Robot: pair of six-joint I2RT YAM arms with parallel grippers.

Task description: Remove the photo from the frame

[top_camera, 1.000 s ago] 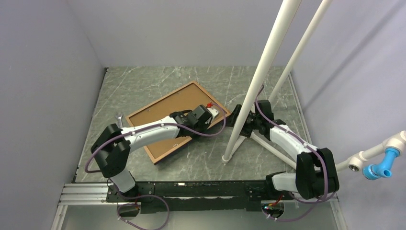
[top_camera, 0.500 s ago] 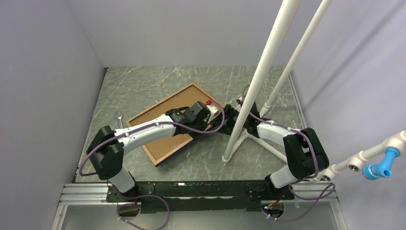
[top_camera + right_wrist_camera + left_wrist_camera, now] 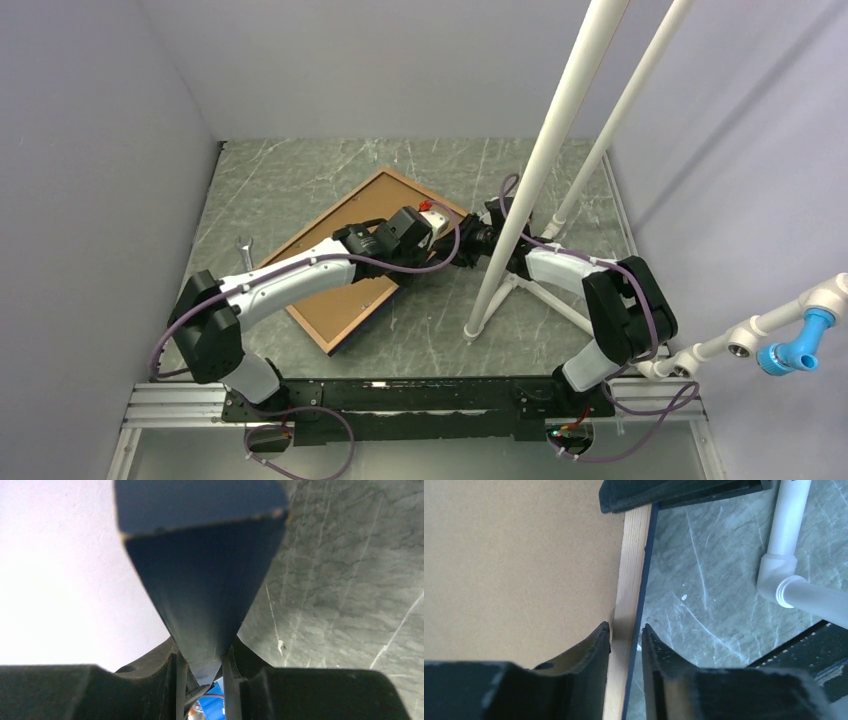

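The frame is held back side up and turned askew above the table. Both arms meet at its right corner. The right gripper is clamped on the navy corner. The left gripper has its jaws narrow on both sides of the wood rim; I cannot tell if they press it. Of the photo nothing shows. The step seems to be securing the frame. Next, I think one gripper must hold the frame steady while the other takes the photo and draws it out flat, without bending it.
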